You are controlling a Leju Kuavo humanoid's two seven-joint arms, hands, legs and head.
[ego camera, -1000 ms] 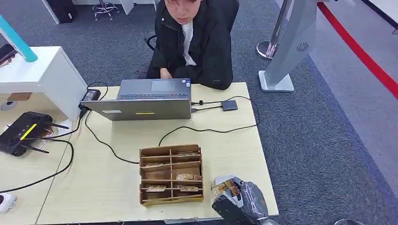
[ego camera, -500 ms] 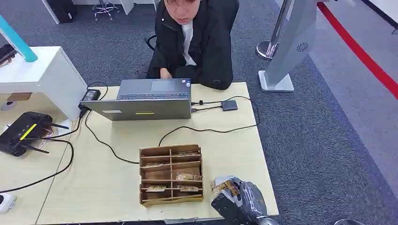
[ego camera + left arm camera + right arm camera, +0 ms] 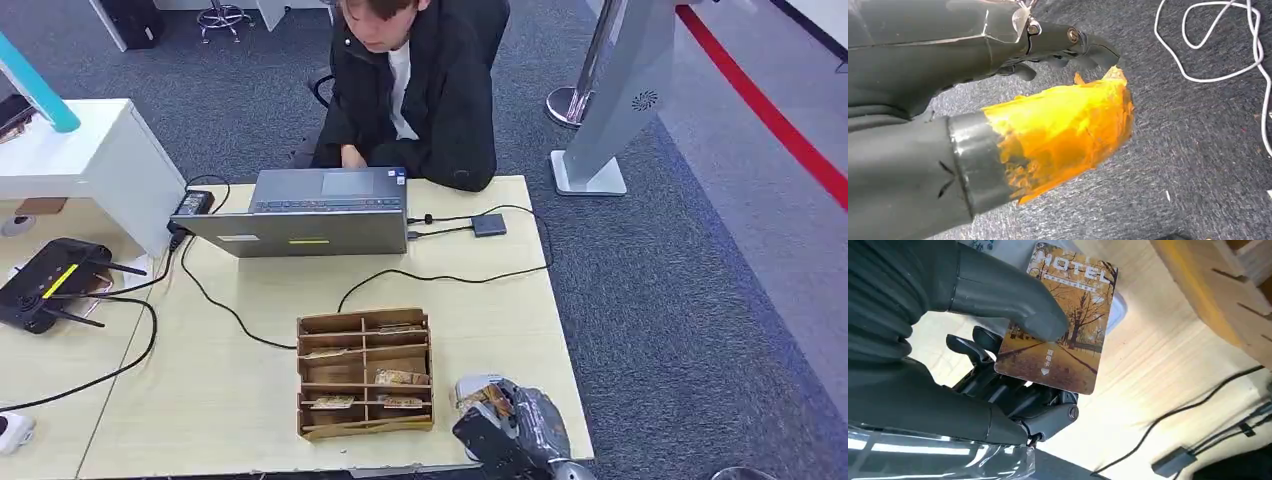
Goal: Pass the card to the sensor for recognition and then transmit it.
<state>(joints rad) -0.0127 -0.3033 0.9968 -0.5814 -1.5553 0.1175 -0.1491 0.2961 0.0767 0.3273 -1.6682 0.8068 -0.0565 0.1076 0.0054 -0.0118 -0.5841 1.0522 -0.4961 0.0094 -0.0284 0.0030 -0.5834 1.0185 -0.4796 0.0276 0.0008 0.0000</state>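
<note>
At table's (image 3: 250, 400) near right corner, right robot hand (image 3: 505, 425) pinching hotel card (image 3: 1060, 325), beside wooden organizer (image 3: 365, 372).

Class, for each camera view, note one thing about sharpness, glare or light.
Head view: evenly lit, sharp, soft shadows on the table. Right wrist view: the card is sharp enough to read HOTEL, with glare streaks on the shiny cover beside the right robot hand. Left wrist view: the close left robot hand looks soft.

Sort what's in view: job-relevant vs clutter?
Job:
- hotel card, pinched in the right robot hand
- white pad under that hand, maybe the sensor
- wooden card organizer
- person across the table

Clutter:
- laptop
- black router
- cables
- left robot hand, hanging over carpet
</note>
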